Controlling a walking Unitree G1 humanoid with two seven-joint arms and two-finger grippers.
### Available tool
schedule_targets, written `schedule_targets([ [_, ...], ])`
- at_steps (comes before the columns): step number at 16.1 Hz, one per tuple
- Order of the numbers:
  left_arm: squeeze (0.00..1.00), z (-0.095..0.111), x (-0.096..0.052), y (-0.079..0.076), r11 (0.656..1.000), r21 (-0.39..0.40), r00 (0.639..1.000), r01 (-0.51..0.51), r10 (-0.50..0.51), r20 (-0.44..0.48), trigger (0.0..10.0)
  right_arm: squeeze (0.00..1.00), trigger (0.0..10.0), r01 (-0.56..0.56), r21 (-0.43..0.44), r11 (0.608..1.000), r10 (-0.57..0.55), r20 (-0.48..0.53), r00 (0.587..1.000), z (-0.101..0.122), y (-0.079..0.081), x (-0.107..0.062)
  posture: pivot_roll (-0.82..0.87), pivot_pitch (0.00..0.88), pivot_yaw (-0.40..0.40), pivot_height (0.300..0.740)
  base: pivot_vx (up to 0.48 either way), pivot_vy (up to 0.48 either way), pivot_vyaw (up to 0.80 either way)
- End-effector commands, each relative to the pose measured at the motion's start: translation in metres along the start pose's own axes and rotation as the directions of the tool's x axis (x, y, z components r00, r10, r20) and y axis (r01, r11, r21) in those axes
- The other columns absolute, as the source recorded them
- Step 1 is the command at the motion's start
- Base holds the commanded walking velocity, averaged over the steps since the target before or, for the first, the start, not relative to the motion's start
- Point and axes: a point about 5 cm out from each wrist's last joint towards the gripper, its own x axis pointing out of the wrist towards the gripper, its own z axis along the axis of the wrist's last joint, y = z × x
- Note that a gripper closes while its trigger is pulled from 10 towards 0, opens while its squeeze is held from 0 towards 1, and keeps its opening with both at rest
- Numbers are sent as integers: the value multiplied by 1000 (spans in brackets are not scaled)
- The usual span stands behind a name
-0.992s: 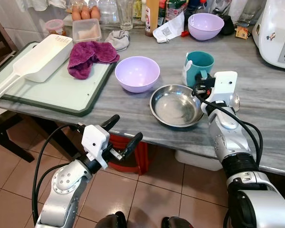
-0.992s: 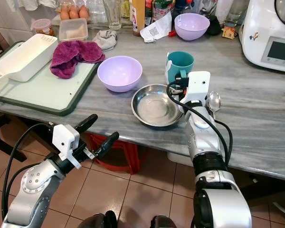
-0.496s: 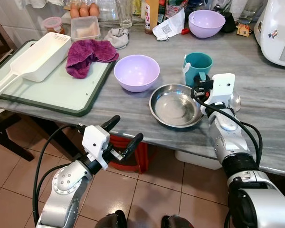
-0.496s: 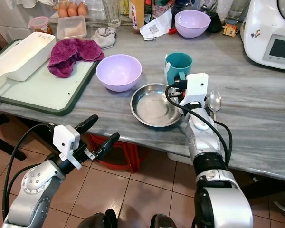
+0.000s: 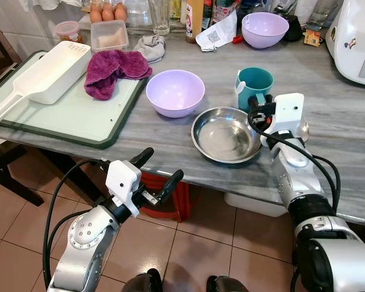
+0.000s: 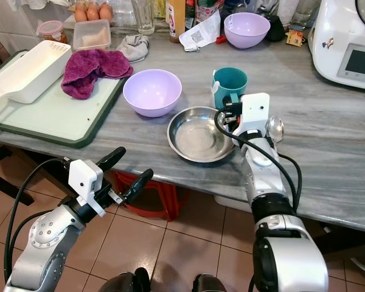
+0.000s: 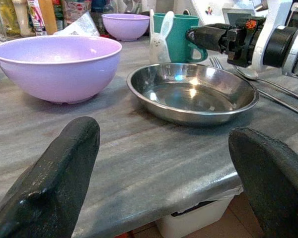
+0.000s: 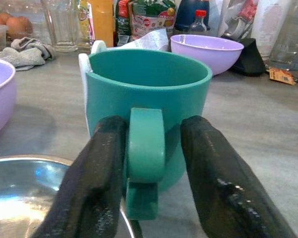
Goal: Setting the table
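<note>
Teal mug (image 5: 255, 83) stands upright on the grey table (image 5: 347, 115), just behind the steel bowl (image 5: 225, 135) and right of a lilac bowl (image 5: 175, 93); note in the left eye view your right pincer (image 5: 260, 109) sits at the mug's near side, while the left pincer (image 5: 157, 172) hangs just in front of the table edge, fingers spread wide with nothing between them. In the right eye view a spoon (image 6: 274, 128) lies just right of the right wrist, and a purple cloth (image 6: 91, 69) rests on the green-rimmed board (image 6: 48, 125). The left wrist view shows both bowls and the mug beyond its parted fingers. In the right wrist view, the fingers (image 8: 97, 173) straddle the mug's handle (image 8: 145, 148), close on either side; firm contact cannot be confirmed.
</note>
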Motion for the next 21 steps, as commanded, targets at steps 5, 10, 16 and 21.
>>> schedule_targets([
  [5, 0, 3, 0, 0, 1000, 12, 1000, 4, -4, -7, 10000, 1000, 10000, 16, -24, 1000, -16, 19, 1000, 3, -8, 0, -86, 215, 22, 740, 0, 0, 0],
  [10, 0, 2, 1, 1, 1000, 9, 1000, -2, 2, -15, 10000, 1000, 10000, 33, -47, 998, -31, 34, 999, 4, -11, -2, -86, 212, 24, 740, 0, 0, 0],
  [16, 0, 3, 2, 1, 1000, 10, 1000, -5, 5, -16, 10000, 1000, 10000, 57, -67, 996, -55, 40, 998, 5, -17, -3, -89, 211, 28, 740, 0, 0, 0],
  [21, 0, 3, 2, 1, 1000, 13, 1000, -10, 10, -21, 10000, 1000, 10000, 28, -52, 998, -24, 76, 997, 11, -7, 0, -87, 209, 28, 740, 0, 0, 0],
])
